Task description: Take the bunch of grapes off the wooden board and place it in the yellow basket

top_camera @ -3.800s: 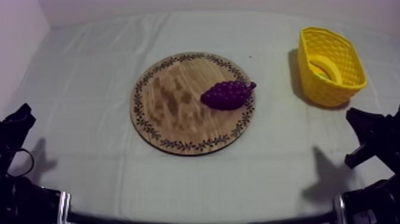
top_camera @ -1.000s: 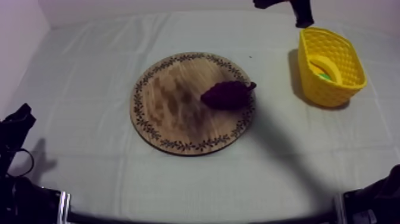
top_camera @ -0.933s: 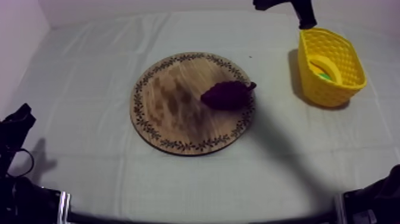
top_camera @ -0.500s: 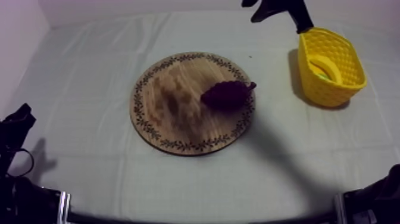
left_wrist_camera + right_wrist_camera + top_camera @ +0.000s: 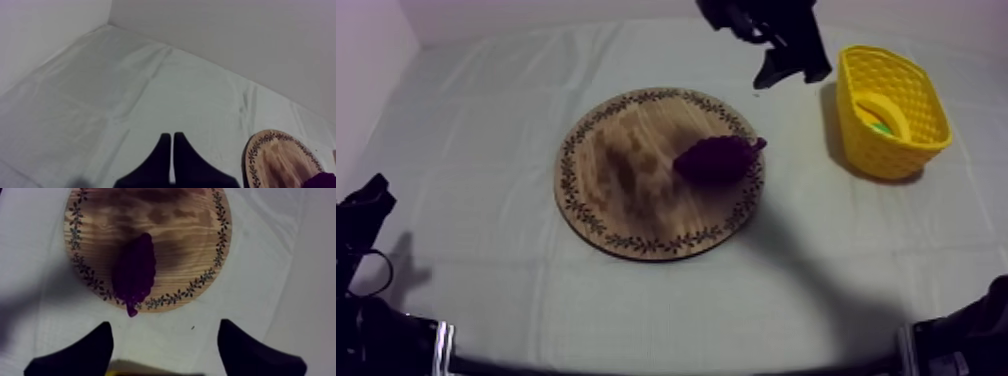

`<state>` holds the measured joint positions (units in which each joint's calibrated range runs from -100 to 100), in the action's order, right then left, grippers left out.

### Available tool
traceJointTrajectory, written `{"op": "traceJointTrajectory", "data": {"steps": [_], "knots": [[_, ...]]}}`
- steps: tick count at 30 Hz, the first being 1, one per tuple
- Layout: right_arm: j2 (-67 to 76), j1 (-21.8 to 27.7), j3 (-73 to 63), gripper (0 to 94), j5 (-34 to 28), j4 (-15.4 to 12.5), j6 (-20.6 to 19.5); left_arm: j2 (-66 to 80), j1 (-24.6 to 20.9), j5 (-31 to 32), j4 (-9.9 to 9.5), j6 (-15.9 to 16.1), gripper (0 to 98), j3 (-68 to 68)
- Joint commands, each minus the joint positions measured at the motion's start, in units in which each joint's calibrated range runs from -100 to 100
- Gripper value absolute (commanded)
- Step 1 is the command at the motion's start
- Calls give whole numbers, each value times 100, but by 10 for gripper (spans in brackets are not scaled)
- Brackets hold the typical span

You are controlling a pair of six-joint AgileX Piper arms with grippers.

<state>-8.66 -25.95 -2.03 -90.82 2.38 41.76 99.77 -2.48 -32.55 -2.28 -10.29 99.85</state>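
Grapes (image 5: 716,158) on board (image 5: 626,195) | right end effector (image 5: 791,72) (spread) near basket (image 5: 884,150)

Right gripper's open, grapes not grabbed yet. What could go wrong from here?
The bunch of grapes lies at the wooden board's rim, stem past the edge; an off-centre close by the right gripper might nudge it onto the cloth. The yellow basket stands near; the gripper could clip it.

Your left wrist view cuts off the wooden board (image 5: 276,161), bunch of grapes (image 5: 324,180) a mere sliver; in the top view, yellow basket (image 5: 892,155) wall half hiding a yellowish thing (image 5: 883,110) you can't name
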Motion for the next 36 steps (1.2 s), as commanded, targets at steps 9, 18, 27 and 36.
{"op": "traceJointTrajectory", "data": {"steps": [9, 18, 27, 36], "knots": [[-939, -79, -17, 667, 392, 5, -320, -3, -1, -3, 1, 1, 0, 4], [-1782, -95, -73, 672, 639, 56, -510, -3, -1, -3, 1, 1, 0, 4], [-2341, -33, -62, 671, 848, 114, -627, -3, -1, -3, 1, 1, 0, 4], [-2720, -50, -83, 667, 928, 107, -737, -3, -1, -3, 1, 1, 0, 4]]}}
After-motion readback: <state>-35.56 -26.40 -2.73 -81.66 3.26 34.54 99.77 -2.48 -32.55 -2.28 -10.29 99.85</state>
